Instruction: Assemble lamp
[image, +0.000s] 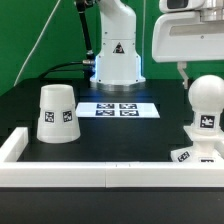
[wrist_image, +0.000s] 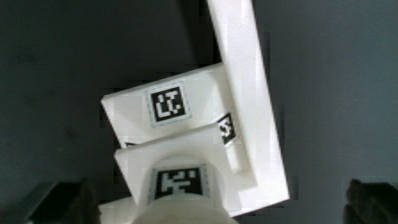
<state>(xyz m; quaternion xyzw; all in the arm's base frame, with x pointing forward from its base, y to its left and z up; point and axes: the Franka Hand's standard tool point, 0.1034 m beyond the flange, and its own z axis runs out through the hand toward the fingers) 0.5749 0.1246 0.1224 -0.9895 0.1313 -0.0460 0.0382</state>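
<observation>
The white ball-headed bulb (image: 206, 100) stands upright on the flat blocky base (image: 190, 154) at the exterior view's right, against the front rail. The cone shade (image: 57, 112) stands alone at the exterior view's left. My gripper (image: 193, 74) hangs just above the bulb's head, open and empty. In the wrist view the bulb (wrist_image: 178, 188) and the base (wrist_image: 175, 108) lie below me, and my two dark fingertips (wrist_image: 64, 204) stand wide apart on either side of the bulb without touching it.
A long white rail (image: 100, 170) borders the table front and left; it also shows in the wrist view (wrist_image: 240, 50). The marker board (image: 118, 109) lies flat mid-table. The arm's white pedestal (image: 116, 55) stands behind it.
</observation>
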